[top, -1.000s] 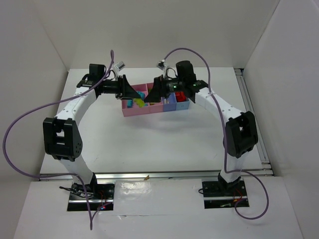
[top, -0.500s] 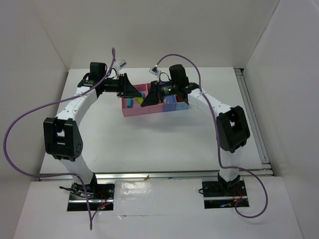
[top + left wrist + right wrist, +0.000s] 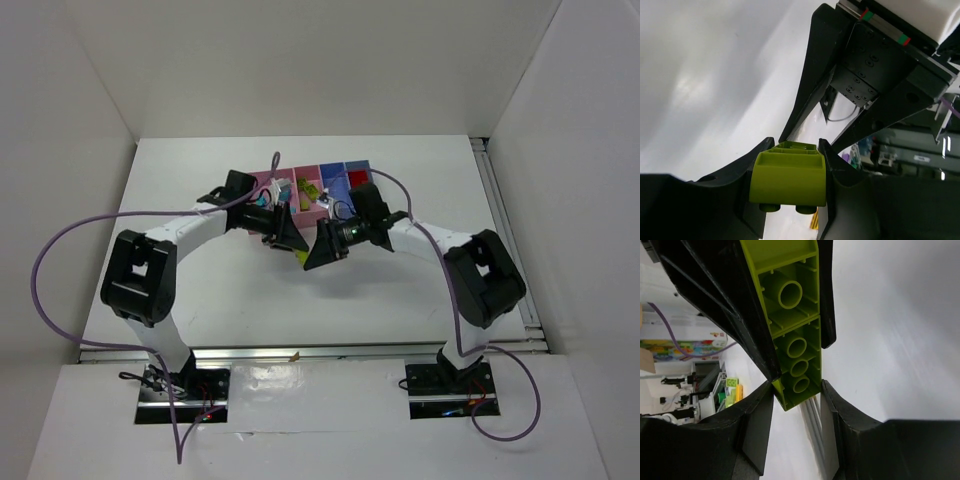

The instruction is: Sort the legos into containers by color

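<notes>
A long yellow-green lego (image 3: 302,254) hangs well above the table in front of the containers (image 3: 262,180). My left gripper (image 3: 290,240) is shut on one end of it; in the left wrist view the curved brick (image 3: 788,180) fills the gap between the fingers (image 3: 796,142). My right gripper (image 3: 318,250) faces it from the right and is shut on the other end (image 3: 797,383). That end of the brick, its hollow underside (image 3: 792,315) showing, touches both fingertips. The bins hold yellow-green (image 3: 311,190), cyan (image 3: 262,204) and red (image 3: 358,178) legos.
The row of bins runs pink, pink, periwinkle (image 3: 333,173), light blue (image 3: 357,166) at the back middle of the white table (image 3: 400,290). White walls close in the left, back and right. A purple cable (image 3: 70,240) loops off the left arm.
Both arms have swung from over the bins toward the near middle of the table. The right gripper, open a second ago, has shut on the lego that the left gripper holds.
</notes>
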Robot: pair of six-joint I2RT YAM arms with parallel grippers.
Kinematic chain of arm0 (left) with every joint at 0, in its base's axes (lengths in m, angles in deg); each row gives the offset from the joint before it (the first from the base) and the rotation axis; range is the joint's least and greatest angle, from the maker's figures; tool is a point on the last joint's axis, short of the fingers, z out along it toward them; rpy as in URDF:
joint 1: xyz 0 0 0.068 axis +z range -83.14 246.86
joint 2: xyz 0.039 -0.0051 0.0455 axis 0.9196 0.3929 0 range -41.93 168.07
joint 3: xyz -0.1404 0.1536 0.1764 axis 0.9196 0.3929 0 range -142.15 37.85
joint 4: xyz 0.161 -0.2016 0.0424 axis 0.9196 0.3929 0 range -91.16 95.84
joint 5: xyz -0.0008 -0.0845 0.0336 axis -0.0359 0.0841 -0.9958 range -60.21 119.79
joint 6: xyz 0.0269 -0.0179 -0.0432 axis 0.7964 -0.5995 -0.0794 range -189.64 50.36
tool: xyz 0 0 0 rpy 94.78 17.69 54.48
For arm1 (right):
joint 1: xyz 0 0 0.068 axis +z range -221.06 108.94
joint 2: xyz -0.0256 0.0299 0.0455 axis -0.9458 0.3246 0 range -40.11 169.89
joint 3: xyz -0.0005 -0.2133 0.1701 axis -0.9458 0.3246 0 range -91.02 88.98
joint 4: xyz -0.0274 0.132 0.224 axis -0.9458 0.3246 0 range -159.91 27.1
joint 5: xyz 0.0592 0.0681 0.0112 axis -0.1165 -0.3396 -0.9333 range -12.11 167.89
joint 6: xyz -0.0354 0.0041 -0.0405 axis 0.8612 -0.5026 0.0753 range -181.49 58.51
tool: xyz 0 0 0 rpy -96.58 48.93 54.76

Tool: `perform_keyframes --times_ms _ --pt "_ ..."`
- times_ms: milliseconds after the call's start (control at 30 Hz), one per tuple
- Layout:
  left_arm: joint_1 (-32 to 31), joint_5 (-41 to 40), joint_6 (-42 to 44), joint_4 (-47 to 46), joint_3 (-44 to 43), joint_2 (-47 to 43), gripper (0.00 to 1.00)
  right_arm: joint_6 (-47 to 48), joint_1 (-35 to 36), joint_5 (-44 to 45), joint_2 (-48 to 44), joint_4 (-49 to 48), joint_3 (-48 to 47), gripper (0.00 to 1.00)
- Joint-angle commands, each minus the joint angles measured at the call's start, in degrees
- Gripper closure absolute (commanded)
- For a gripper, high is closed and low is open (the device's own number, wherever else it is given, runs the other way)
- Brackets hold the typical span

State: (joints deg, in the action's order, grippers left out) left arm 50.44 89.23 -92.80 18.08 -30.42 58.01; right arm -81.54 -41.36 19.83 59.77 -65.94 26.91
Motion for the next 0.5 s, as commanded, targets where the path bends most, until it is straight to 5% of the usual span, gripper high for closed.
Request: perform_keyframes --times_ms 0,233,367,467 --pt "-2.82 -3.37 -0.22 -3.06 4.28 -1.06 1.0 -0.86 -0.6 6.11 -7.76 -0.02 4.3 0.86" --pt "-8.18 -10.37 -4.78 -11.15 7.8 4.91 1.0 -1.39 -0.6 11.83 -10.84 0.6 11.79 0.86" --pt "-9.59 -15.05 -5.93 -11.69 7.28 6.41 0.78 -1.39 -0.6 15.68 -11.37 0.6 14.16 0.86" --pt "-9.59 -16.89 -7.25 -13.26 7.27 7.63 0.71 -1.91 -0.6 16.75 -11.37 -0.01 14.87 0.87"
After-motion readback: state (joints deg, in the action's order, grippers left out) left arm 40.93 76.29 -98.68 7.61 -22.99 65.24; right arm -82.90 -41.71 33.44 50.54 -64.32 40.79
